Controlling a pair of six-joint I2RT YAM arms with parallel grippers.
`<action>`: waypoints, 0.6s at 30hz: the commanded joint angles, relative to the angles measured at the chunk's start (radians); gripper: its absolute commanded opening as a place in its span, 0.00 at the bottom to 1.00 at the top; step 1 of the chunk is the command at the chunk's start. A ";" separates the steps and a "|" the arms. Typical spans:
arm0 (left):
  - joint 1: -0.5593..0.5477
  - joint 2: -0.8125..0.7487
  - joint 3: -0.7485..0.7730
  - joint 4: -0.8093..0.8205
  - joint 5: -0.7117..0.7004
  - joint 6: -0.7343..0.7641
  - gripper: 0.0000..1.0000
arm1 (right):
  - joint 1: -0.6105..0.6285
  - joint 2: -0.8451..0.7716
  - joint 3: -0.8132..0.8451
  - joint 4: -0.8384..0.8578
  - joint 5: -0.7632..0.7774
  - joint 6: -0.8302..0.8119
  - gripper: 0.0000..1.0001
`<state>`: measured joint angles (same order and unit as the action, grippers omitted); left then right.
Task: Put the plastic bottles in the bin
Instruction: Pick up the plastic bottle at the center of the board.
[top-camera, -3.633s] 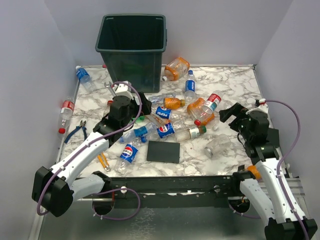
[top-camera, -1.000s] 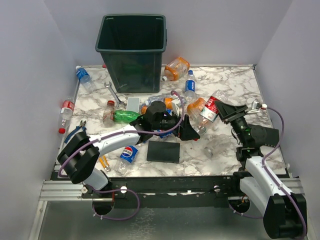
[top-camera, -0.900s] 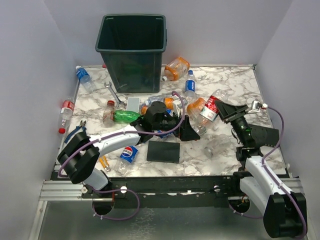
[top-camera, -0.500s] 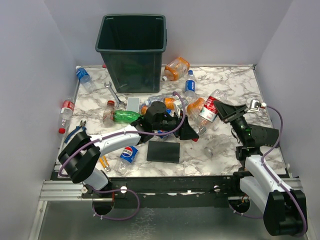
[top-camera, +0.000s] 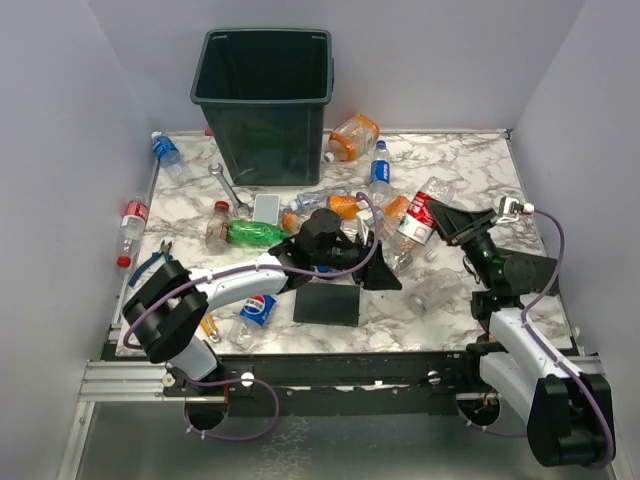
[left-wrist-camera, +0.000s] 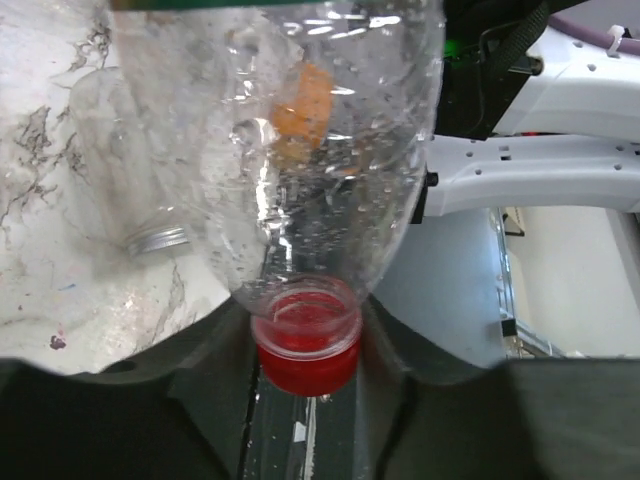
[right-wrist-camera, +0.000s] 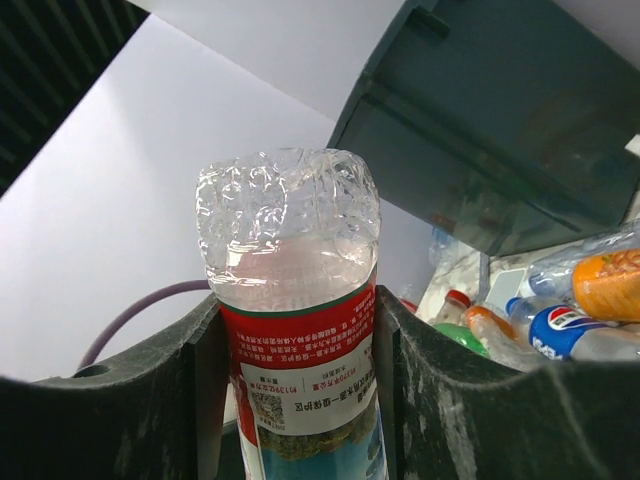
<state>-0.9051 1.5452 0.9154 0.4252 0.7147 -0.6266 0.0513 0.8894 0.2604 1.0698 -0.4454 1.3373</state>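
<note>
L gripper (top-camera: 376, 272) is clamped on the neck end of a red-cap clear bottle (left-wrist-camera: 300, 150). Wrist view shows the cap sitting between the fingers, with the body pointing away over the marble table (top-camera: 470, 165). Posn: mid-table, just right of the black plate (top-camera: 328, 305). R gripper (top-camera: 452, 222) is closed on the sides of the same red-label bottle (top-camera: 419, 218) at right-centre, base end sticking out toward the far side. Bin (top-camera: 262, 100) stands upright at the far edge, left of centre; the held bottle is not over it. Vs 3.6 s ago: L arm was at the left near the wrench (top-camera: 228, 183), grip not readable. R gripper then stood spread and empty, and the red-label bottle lay in the centre pile. Vs 0.5 s ago: L wrist sits slightly further right and nearer; R arm approx. unchanged. Loose on the table, as before: green bottle (top-camera: 250, 233) at centre-left, Pepsi bottle (top-camera: 258, 308) near-left, orange bottle (top-camera: 352, 138) just right of the bin, crushed clear bottle (top-camera: 435, 290) near the R arm. Pliers (top-camera: 155, 262) lie at the left edge.
</note>
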 joint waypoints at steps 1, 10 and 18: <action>-0.004 -0.005 0.011 0.013 -0.017 0.027 0.35 | -0.001 -0.013 0.027 0.026 -0.072 -0.006 0.43; -0.003 -0.129 0.168 -0.498 -0.349 0.499 0.00 | -0.001 -0.206 0.270 -0.735 -0.132 -0.386 1.00; -0.082 -0.245 0.090 -0.636 -0.684 1.105 0.00 | 0.003 -0.244 0.729 -1.401 0.049 -0.804 1.00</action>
<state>-0.9134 1.3540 1.0550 -0.0658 0.2802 0.0147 0.0513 0.6369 0.8093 0.0666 -0.4870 0.7929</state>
